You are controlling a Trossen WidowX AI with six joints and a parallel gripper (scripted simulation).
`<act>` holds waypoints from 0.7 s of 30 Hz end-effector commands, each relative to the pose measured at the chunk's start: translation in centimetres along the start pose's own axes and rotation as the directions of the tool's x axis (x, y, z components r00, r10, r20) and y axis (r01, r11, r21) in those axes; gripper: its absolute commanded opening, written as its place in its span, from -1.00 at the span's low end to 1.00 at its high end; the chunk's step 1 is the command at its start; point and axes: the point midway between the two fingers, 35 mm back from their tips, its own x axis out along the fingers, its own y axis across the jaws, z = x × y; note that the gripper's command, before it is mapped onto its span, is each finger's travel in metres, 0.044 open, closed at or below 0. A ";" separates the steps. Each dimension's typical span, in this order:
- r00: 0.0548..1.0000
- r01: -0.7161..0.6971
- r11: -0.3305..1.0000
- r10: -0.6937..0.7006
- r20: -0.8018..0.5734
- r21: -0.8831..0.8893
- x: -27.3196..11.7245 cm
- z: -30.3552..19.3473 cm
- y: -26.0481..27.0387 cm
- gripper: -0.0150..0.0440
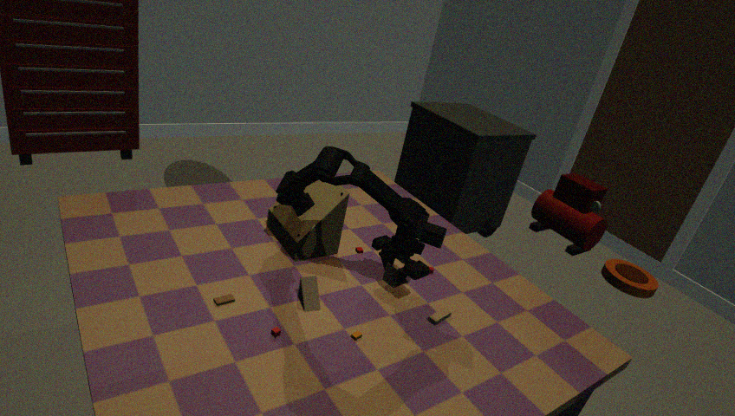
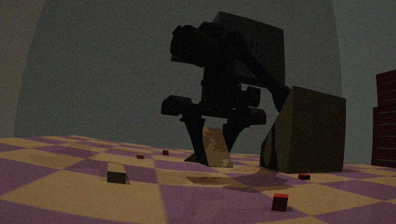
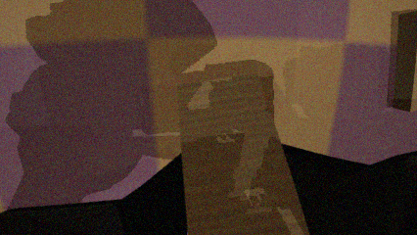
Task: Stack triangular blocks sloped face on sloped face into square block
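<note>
One triangular block is grasped between the fingers of the gripper, and it looks to be held just off the checkered table. Its mate, the standing block, rests apart on the table, to the left of the gripper and a little nearer the viewer in the top view. That sideways gap is what the coming move turns on: I judge the arm must carry its block across, then match the long axes before lowering slope onto slope. The standing block's long side seems to run roughly up and down the top view (the tilt of that face makes me cautious), while the held one runs lengthwise up the wrist view. There is one arm, so no choice of hand.

Farther out, a small tan bar lies on the gripper's other side from the standing block. The fingers cover most of the standing block in the exterior view, the wrist view does not show it, and the dark gripper makes the held block hard to pick out from above. Which way the held slope faces, I cannot tell.
</note>
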 end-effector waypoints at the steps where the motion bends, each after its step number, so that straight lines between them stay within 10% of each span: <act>1: 1.000 0.001 0.996 -0.001 0.002 -0.090 0.0 0.0 0.0 -0.49; 21: 1.000 0.001 0.959 0.000 0.002 -0.282 0.3 0.0 0.0 -0.49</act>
